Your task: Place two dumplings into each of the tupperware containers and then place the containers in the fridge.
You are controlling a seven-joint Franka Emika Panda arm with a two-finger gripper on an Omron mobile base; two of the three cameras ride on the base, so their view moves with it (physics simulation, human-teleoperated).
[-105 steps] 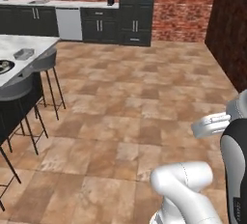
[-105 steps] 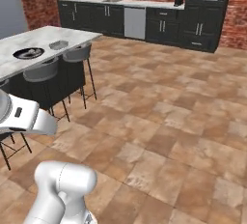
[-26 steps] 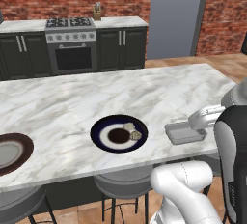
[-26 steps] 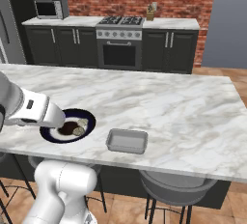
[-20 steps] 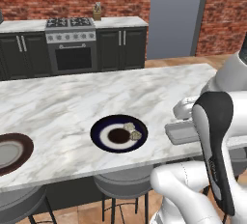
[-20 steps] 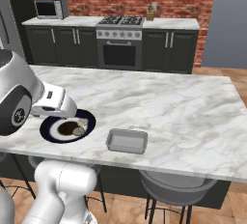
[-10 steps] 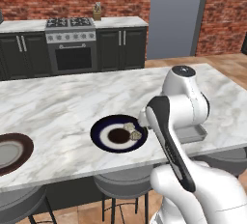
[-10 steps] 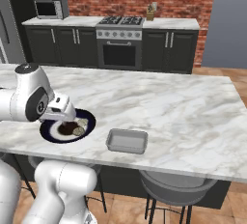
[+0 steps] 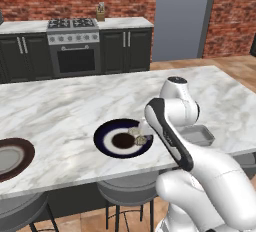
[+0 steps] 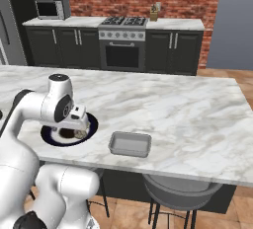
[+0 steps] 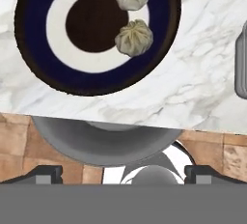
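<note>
While the arm hides part of the tupperware container (image 9: 202,135) near the worktop's (image 10: 197,114) front edge, two dumplings (image 11: 133,37) sit on the dark-rimmed plate (image 11: 38,78), just beside each other. Spread wide and empty, the hand (image 11: 123,174) shows barely its fingertips (image 11: 46,173).

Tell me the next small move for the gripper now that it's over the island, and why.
Probably lower the open gripper toward the nearer dumpling on the dark-rimmed plate. The hand view shows two dumplings there, none held yet, and the gripper sits back over the counter edge, so it should ease forward as it descends. The tupperware container waits beside the plate.
</note>
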